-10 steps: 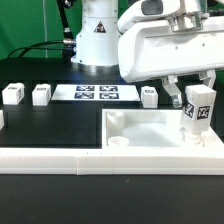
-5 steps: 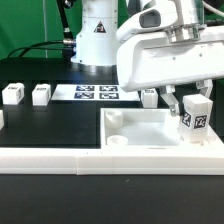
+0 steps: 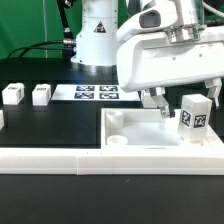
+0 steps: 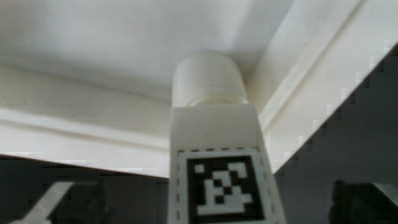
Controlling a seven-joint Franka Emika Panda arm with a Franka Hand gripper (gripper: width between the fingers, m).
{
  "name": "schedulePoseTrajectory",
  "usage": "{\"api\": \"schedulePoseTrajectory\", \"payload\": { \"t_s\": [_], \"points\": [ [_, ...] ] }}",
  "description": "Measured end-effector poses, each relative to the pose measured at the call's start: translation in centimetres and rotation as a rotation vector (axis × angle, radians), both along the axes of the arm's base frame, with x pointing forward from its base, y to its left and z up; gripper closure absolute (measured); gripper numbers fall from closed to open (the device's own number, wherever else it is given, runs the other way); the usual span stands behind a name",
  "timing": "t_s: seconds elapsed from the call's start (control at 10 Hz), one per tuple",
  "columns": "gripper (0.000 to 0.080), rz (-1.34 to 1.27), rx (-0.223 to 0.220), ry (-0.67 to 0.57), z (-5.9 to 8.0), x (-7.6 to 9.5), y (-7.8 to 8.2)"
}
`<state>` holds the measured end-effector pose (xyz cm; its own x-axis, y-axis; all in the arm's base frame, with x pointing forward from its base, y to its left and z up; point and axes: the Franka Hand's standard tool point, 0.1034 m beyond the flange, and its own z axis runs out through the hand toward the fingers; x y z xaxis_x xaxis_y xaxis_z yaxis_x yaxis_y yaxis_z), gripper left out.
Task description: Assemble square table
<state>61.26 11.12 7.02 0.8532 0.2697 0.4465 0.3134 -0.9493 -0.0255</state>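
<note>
Wider than a second ago, our gripper [image 3: 187,103] stands open around the leg [image 3: 195,118], upright in the square table [image 3: 140,135] corner

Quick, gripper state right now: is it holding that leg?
Gripper: open, with the fingers spread either side of the leg and not gripping it.

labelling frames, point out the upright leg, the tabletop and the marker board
upright leg [image 3: 196,118], exterior view, its tagged face
tabletop [image 3: 150,130], exterior view, bare recessed face
marker board [image 3: 88,94], exterior view, its middle
</note>
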Motion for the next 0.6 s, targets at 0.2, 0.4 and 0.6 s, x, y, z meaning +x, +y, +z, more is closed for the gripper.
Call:
{"api": "schedulePoseTrajectory", "payload": {
  "t_s": [0.2, 0.4, 0.6],
  "points": [
    [0.0152, 0.000, 0.000, 0.000, -0.01, 0.00, 0.00],
    [0.0151, 0.000, 0.000, 0.000, -0.01, -0.01, 0.00],
    [0.0151, 0.000, 0.000, 0.002, 0.00, -0.01, -0.02]
  ]
}}
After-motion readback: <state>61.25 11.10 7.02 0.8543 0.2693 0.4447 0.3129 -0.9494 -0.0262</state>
